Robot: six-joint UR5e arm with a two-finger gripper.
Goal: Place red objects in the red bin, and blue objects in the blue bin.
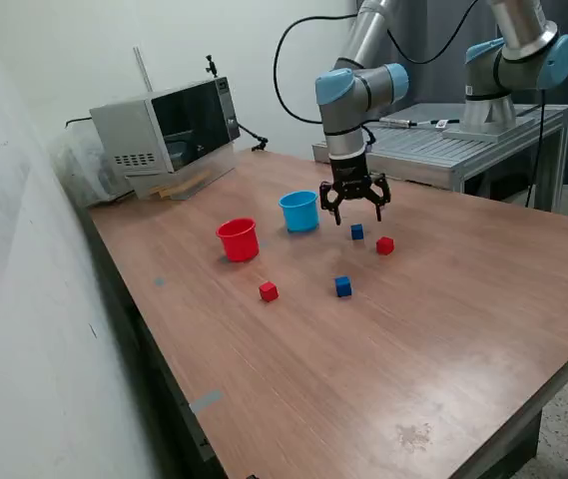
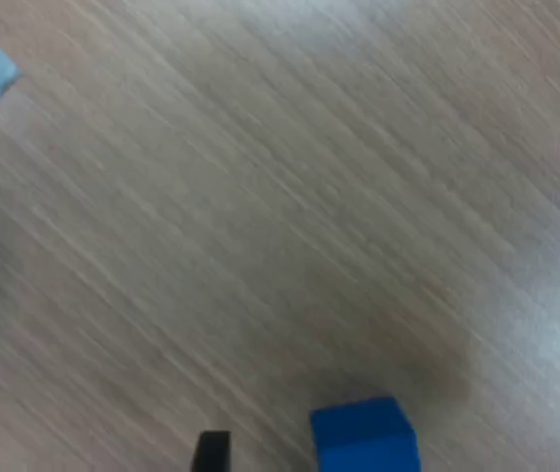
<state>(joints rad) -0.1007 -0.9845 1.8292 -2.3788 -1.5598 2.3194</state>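
Nearest, a red cube (image 1: 269, 291) and blue cube (image 1: 342, 286) lie loose; beyond, the gripper (image 1: 354, 206), fingers apart, hovers over another blue cube (image 1: 357, 232). Descending off-centre risks knocking it toward the red cube (image 1: 384, 245) at four o'clock. Both cups (image 1: 298, 211) stand to the left.

Four loose cubes (image 1: 357, 232) beside cups (image 1: 299, 211)
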